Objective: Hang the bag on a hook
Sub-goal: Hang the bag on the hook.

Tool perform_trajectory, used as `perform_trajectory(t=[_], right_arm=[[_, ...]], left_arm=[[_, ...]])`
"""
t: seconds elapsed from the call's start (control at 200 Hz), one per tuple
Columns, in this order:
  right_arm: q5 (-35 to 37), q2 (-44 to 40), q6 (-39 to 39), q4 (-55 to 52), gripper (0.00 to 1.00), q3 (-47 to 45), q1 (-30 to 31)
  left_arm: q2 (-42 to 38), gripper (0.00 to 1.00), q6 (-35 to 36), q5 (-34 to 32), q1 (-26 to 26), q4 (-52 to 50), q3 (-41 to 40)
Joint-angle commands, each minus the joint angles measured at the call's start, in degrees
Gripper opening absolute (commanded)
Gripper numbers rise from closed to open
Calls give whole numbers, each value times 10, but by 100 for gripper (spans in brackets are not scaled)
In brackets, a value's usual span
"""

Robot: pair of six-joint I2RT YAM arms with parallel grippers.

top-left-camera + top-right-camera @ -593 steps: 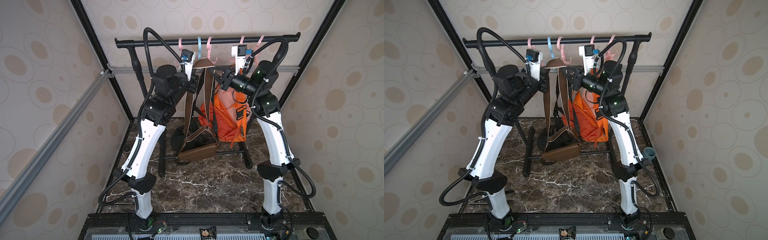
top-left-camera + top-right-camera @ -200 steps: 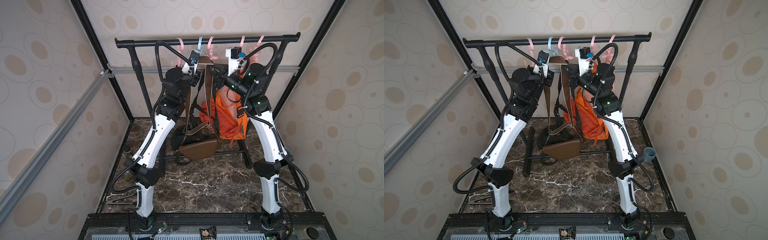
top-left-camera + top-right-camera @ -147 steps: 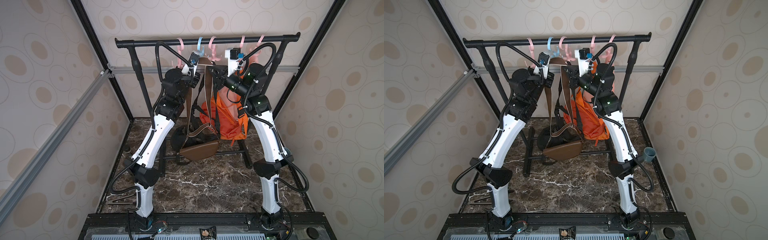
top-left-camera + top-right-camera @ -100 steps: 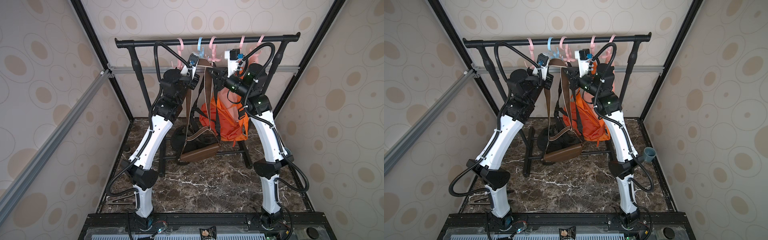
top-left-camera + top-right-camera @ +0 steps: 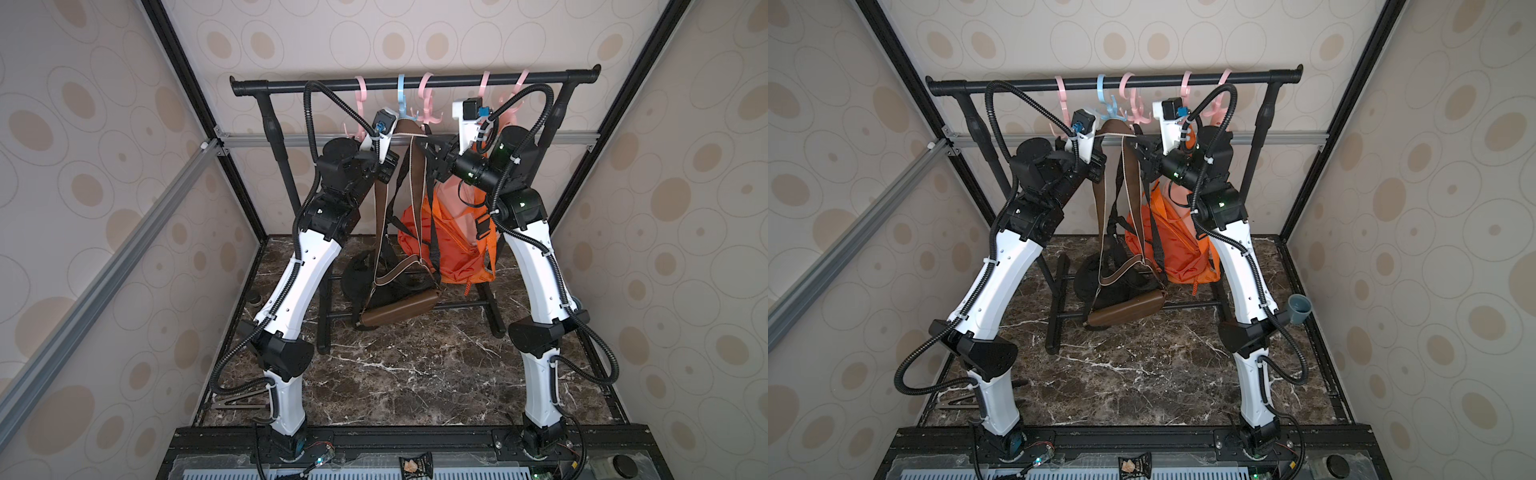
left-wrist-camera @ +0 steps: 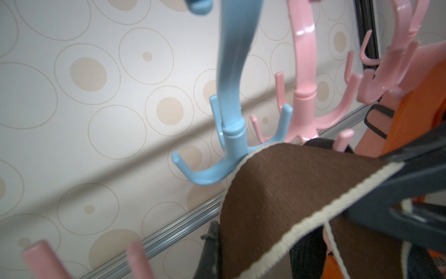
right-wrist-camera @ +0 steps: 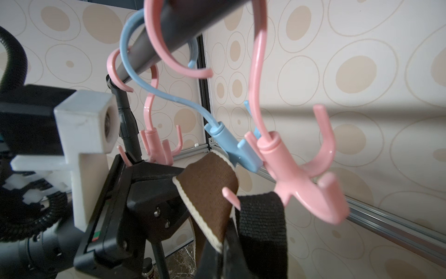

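The strap (image 6: 289, 188) was clamped by the left end effector (image 6: 386, 183) and right end effector (image 7: 220, 244), with the blue hook (image 6: 229, 135) just above

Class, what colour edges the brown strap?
Cream edging on the brown strap, clearest in the left wrist view.

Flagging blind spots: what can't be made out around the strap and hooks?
- Left wrist view: brown strap covers one prong of the blue hook; hooked or not unclear.
- Both top views: right arm hides where the orange bag hangs.
- Right wrist view: right gripper blurred, cut by edge.
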Motion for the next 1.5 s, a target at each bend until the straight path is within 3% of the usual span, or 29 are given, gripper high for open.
perform_trajectory(t=[0.0, 0.16, 0.295, 0.455, 0.845, 1.18, 1.496], right_arm=[[8, -25, 17, 15, 0, 15, -26], [1, -32, 25, 20, 0, 16, -29], [-9, -35, 39, 27, 0, 13, -29], [-5, -36, 37, 17, 0, 12, -29], [-23, -54, 61, 14, 4, -15, -29], [-27, -51, 77, -19, 4, -29, -25], [-17, -85, 78, -26, 24, -67, -25]], left_arm=[[-11, 0, -12, -31, 36, -51, -6], [-16, 1, -17, -5, 35, -59, -11], [-17, 26, -22, 23, 34, -72, -14], [-23, 41, -19, 30, 26, -78, -26], [-42, 61, -19, 45, -11, -81, -53], [-65, 64, -6, 36, -43, -70, -114], [-106, 67, -16, 44, -50, -33, -178]])
